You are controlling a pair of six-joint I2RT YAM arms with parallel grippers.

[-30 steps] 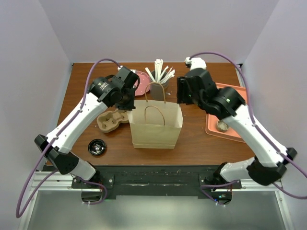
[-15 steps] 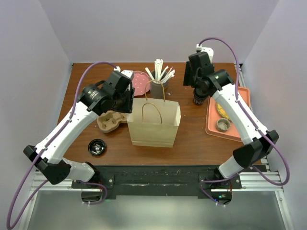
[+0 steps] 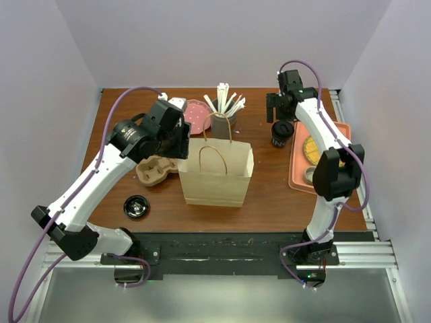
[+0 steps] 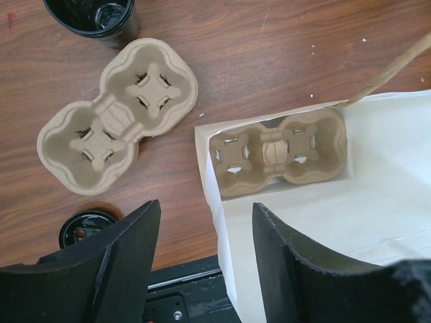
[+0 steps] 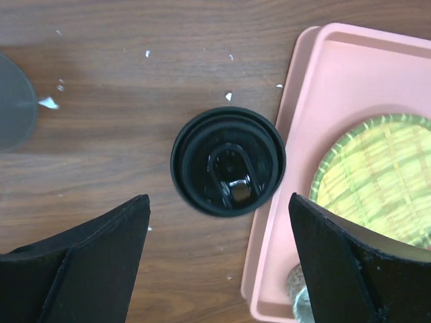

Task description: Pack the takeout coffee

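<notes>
Takeout coffee point(image 5: 227, 161) stands upright just beside the pink tray point(image 5: 350, 81).
Right gripper point(image 5: 215, 259) hangs above it, spread wide; left gripper point(image 4: 205, 259) points down over the paper bag point(image 4: 390, 188), spread too.

no legible text, white lettering on takeout coffee point(image 3: 281, 132) too small to read

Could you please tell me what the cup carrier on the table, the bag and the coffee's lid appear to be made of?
Cup carrier: moulded paper pulp, judging by its matte, fibrous tan surface.
Bag: brown kraft paper, creased.
Coffee lid: probably plastic, glossy black with highlights.
</notes>
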